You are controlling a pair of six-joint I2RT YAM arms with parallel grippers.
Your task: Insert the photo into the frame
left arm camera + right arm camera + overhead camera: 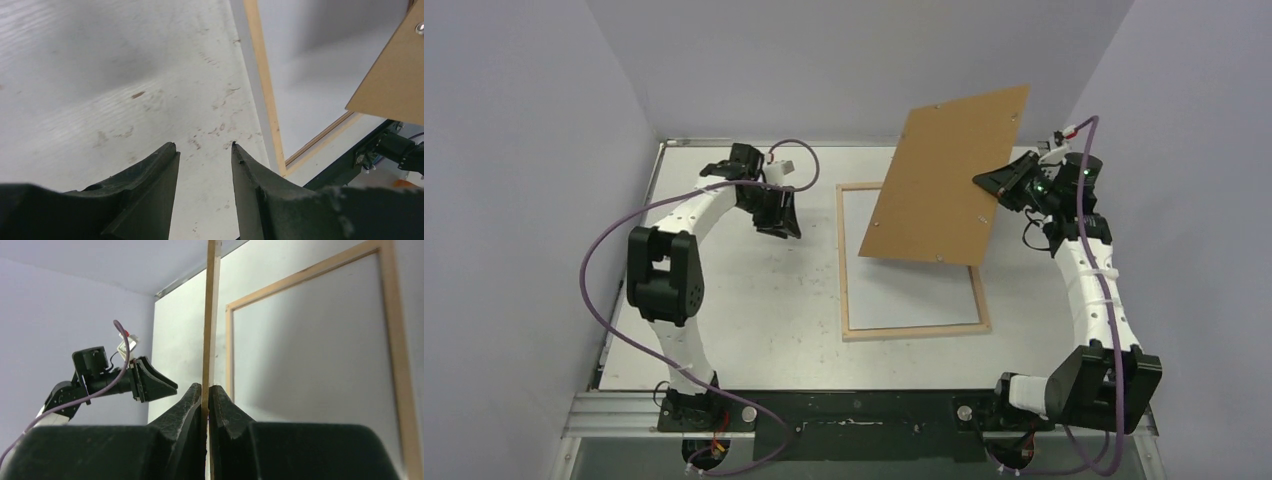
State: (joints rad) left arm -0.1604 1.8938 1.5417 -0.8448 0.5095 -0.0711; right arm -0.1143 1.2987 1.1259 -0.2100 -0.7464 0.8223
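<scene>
Top external: frame (914,330) lies lengthwise near-far; right fingers (996,183) pinch panel (949,175), left fingers (782,224) spread.

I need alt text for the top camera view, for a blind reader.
The right gripper holds a brown board by its edge, tilted over the far end of a wooden frame lying flat on the white table. The left gripper hangs left of the frame, empty.

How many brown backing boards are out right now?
1. The brown backing board is pinched at its right edge by the right gripper, held tilted above the far part of the frame. Anything lying under it would be hidden.
</scene>
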